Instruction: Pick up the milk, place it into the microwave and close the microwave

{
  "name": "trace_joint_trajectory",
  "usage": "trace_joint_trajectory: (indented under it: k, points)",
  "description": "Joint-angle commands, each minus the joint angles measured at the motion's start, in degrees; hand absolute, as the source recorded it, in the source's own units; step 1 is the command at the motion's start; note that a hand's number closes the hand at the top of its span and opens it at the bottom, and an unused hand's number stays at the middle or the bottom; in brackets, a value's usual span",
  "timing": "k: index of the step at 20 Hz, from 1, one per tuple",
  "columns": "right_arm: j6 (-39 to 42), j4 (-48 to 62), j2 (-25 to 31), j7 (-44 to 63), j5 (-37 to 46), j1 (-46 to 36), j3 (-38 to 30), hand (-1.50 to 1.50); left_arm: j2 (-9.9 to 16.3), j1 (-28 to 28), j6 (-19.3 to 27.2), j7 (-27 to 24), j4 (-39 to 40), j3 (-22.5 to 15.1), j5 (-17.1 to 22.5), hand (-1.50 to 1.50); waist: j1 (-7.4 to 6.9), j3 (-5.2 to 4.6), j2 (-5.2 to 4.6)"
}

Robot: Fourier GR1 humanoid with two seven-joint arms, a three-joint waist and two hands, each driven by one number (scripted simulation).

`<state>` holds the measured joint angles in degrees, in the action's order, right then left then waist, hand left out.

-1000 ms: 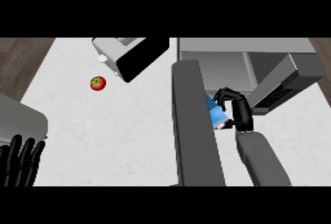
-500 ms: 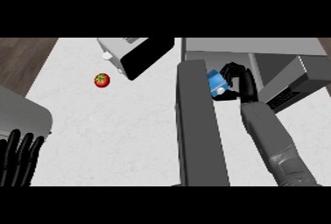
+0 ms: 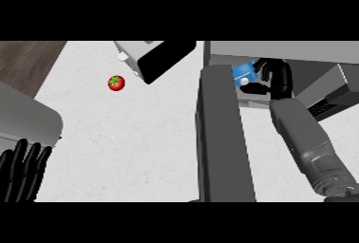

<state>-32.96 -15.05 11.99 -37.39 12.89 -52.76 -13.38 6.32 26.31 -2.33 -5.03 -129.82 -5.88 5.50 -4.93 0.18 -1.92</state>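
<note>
The milk point(image 3: 244, 73), a small blue and white carton, is held inside the opening of the microwave point(image 3: 294, 51) at the upper right. My right hand point(image 3: 275, 78) is curled round the carton from its right side, with the grey forearm stretching up from the lower right. The microwave's door point(image 3: 221, 137) stands open, a long dark grey slab running down the middle of the view, just left of my forearm. My left hand point(image 3: 22, 174) rests open at the lower left edge, fingers up.
A red tomato point(image 3: 116, 82) lies on the white counter point(image 3: 126, 142) at the upper left. A toaster-like white appliance point(image 3: 154, 56) with a dark face sits behind it. A rounded grey appliance shows at the left.
My right hand has carried the milk further up and into the microwave's opening, and the forearm has stretched out along the open door. The left hand has stayed where it was.
</note>
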Motion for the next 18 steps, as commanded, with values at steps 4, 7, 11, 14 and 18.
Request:
trace_joint_trajectory:
  k: [4,7,11,14,18]
  points:
    - [-4.6,7.3,1.1,1.9,7.3,-4.6,5.2,-1.50,0.1,-2.0,0.8,1.9,0.1,-0.8,-2.1,-1.50,-1.01,0.05,-0.56]
    - [-2.7,9.1,-0.2,3.2,8.1,-6.3,6.1,-1.50,0.0,-3.4,1.2,1.8,1.7,-0.5,-3.1,-1.50,-0.69,0.03,-0.49]
    - [0.9,10.0,0.0,3.9,8.4,-8.0,6.2,-1.50,0.6,-1.3,-0.1,-1.2,2.4,-0.3,-3.8,-1.50,-1.31,0.00,-0.38]
    - [1.1,10.4,0.0,4.4,8.4,-8.6,6.1,-1.50,0.5,-2.7,0.4,0.7,0.9,-1.0,-4.2,-1.50,-1.30,0.05,-0.54]
    - [-2.2,9.7,-2.1,3.2,7.6,-8.0,5.1,-1.50,0.4,-1.2,-0.1,-0.9,1.5,-1.7,-4.9,-1.50,-1.44,0.03,-0.51]
